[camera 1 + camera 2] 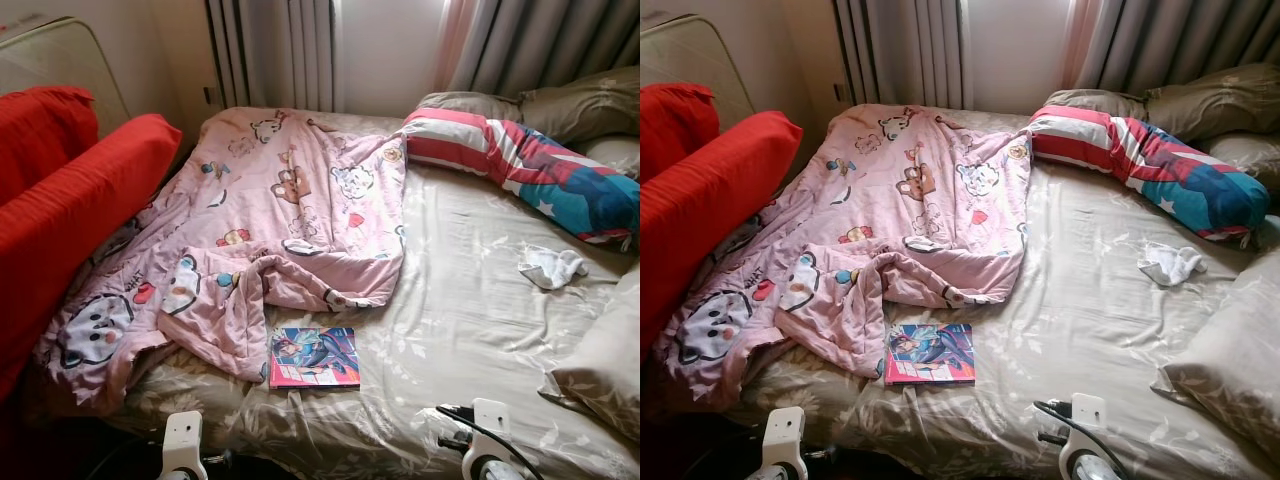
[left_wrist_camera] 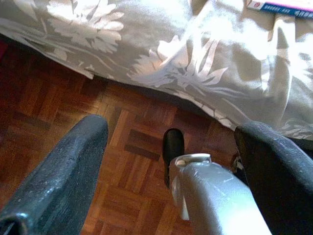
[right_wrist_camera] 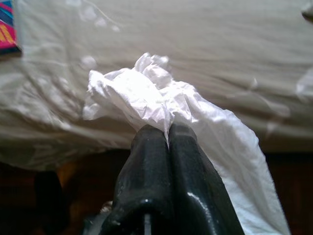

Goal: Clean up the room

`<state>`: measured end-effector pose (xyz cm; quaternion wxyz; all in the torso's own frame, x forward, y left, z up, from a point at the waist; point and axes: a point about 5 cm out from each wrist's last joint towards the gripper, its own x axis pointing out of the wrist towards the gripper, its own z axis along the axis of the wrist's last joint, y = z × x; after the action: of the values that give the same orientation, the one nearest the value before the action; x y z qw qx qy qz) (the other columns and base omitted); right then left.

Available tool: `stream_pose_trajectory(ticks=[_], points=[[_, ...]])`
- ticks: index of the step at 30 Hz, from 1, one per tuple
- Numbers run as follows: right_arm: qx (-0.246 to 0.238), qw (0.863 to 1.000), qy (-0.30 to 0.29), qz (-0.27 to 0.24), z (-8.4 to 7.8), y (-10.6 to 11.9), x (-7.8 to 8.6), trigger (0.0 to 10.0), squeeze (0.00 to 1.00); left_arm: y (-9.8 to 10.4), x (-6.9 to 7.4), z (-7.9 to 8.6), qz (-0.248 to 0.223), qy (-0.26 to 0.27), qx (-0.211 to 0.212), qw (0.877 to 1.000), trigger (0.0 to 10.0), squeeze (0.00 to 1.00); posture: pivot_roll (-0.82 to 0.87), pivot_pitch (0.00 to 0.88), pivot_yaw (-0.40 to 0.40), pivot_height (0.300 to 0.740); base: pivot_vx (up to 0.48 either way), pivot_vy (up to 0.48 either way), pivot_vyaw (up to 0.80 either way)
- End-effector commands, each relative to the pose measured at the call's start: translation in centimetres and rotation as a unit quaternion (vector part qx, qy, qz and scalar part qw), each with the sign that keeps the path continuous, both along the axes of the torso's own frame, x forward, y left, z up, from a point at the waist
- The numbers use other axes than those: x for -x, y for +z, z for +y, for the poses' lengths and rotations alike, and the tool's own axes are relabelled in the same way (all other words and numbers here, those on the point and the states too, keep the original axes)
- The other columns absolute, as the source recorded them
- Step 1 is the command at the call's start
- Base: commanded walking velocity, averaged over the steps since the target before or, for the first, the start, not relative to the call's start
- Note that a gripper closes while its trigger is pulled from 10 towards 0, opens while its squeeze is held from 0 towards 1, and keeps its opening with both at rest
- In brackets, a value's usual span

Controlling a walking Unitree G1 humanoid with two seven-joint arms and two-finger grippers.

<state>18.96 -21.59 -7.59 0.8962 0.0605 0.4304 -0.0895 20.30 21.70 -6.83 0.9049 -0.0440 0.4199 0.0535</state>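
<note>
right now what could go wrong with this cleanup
1. The right gripper pinches only an edge of the crumpled white tissue; the loose, thin sheet may tear or slip out.
2. The colourful glossy book lies near the bed's edge, so tugging the pink cartoon quilt could knock it off.
3. The small white cloth near the pillows may be overlooked.

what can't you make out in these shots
- Book: cover print too small in the eye views; cut off by the edge in both wrist views.
- Tissue in the right hand: its lower end runs out of frame.
- White cloth on the bed: too small to identify.
</note>
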Motion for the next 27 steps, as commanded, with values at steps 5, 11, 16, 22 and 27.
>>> stream_pose_trajectory(ticks=[5,11,16,22,27], points=[[-0.007,1.000,-0.011,0.023,-1.4,-0.8,2.4,10.0,0.00,0.0,0.0,0.2,0.013,0.000,-0.002,1.000,10.0,0.00,0.08,0.000,-0.026,0.740,0.000,0.000,0.00],[-0.006,1.000,-0.002,0.018,-1.3,-0.5,1.7,10.0,0.00,0.2,-0.3,0.2,0.009,0.000,-0.003,1.000,10.0,0.00,0.09,0.000,-0.039,0.740,0.000,0.000,0.00],[-0.003,1.000,0.009,0.018,-1.1,-0.4,1.3,10.0,0.00,0.2,-0.4,0.3,0.006,0.004,-0.004,1.000,10.0,0.00,0.09,0.000,-0.044,0.740,0.000,0.000,0.00],[-0.001,1.000,0.020,0.020,-1.0,-0.3,1.0,10.0,0.00,0.2,-0.4,0.3,0.006,0.004,-0.004,1.000,10.0,0.00,0.09,0.002,-0.042,0.740,0.000,0.000,0.00],[-0.002,1.000,0.021,0.014,-1.0,-0.2,0.8,10.0,0.00,0.2,-0.4,0.2,0.008,-0.002,-0.007,1.000,10.0,0.00,0.10,0.006,-0.044,0.740,0.000,0.000,0.48]])
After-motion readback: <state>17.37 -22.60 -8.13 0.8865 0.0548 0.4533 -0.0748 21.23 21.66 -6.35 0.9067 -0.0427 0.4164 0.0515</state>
